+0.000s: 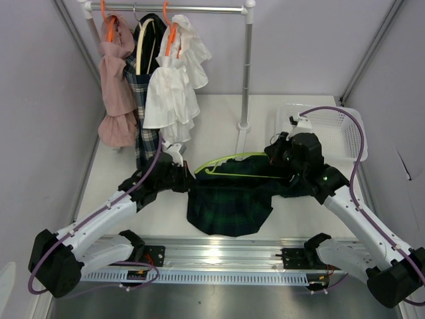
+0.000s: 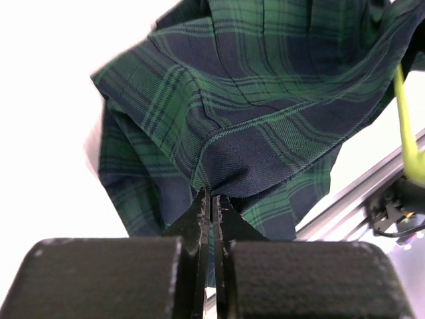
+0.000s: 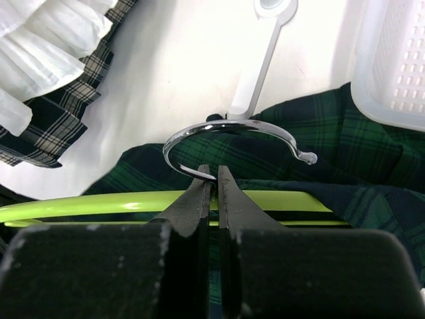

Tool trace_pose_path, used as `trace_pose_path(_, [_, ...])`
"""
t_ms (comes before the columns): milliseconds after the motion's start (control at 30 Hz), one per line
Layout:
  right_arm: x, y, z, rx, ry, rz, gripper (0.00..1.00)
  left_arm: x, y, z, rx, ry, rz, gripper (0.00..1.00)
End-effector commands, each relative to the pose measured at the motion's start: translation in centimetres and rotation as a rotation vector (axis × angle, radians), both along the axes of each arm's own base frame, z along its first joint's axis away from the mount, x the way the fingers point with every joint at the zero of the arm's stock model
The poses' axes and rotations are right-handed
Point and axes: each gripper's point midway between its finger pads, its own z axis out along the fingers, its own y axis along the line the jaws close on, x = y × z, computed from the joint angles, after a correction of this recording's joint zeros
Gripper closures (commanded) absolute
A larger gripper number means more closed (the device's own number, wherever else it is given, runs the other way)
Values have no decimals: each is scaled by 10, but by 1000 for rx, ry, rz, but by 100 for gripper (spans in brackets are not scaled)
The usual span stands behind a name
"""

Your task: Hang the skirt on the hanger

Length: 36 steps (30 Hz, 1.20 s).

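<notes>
A: Top view: we see the skirt (image 1: 229, 203) centre frame, slung between both arms over the tabletop (image 1: 212, 126). The hanger (image 1: 226, 161) lies along its upper edge.
B: Left wrist: our left gripper (image 2: 212, 203) is pinching a fold at the skirt's edge.
A: Right wrist: our right gripper (image 3: 212, 176) is pressed together on the hanger neck, just below the hook (image 3: 232, 129). Fabric covers the hanger's right end.
B: So we're mid-threading. Next we'd stretch the waistband left and work it over the bare end.
</notes>
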Motion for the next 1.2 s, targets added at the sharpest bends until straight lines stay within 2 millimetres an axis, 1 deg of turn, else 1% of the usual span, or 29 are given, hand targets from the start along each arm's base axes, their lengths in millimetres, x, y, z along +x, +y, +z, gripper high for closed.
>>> trace_pose_path(0, [5, -12, 15, -77, -88, -6, 100, 8, 4, 30, -32, -33, -34, 100])
trace_pose_path(33, [4, -13, 14, -88, -86, -9, 100, 12, 10, 34, -31, -31, -16, 100])
trace_pose_path(167, [2, -12, 9, -117, -84, 10, 100, 18, 15, 48, -38, -46, -12, 100])
trace_pose_path(200, [2, -12, 8, -122, -84, 10, 100, 18, 15, 48, -38, -42, -13, 100])
trace_pose_path(267, [1, -10, 6, -141, -81, 9, 100, 20, 14, 57, -51, -56, -18, 100])
trace_pose_path(300, [2, -13, 5, -156, -83, -10, 100, 20, 14, 58, -52, -54, -21, 100])
trace_pose_path(367, [2, -9, 4, -187, -84, -8, 100, 19, 12, 67, -63, -68, -31, 100])
trace_pose_path(400, [4, -11, 4, -204, -91, -31, 100, 19, 12, 70, -63, -71, -34, 100])
trace_pose_path(433, [3, -8, 5, -217, -98, -25, 100, 18, 12, 73, -64, -75, -41, 100])
trace_pose_path(500, [6, -8, 4, -239, -99, -46, 100, 16, 12, 78, -67, -80, -50, 100])
trace_pose_path(600, [10, -7, 3, -246, -102, -60, 100, 15, 12, 81, -59, -86, -62, 100])
trace_pose_path(700, [15, -10, 8, -248, -115, -86, 100, 11, 15, 80, -44, -85, -71, 100])
trace_pose_path(767, [18, -11, 15, -241, -124, -98, 100, 7, 18, 74, -29, -74, -72, 100])
trace_pose_path(900, [24, -12, 18, -256, -134, -113, 100, 0, 21, 74, -26, -75, -82, 100])
trace_pose_path(967, [25, -13, 18, -257, -138, -120, 100, -2, 22, 72, -20, -73, -81, 100])
trace_pose_path(1167, [29, -21, 15, -271, -141, -139, 100, -3, 26, 79, -8, -88, -81, 100])
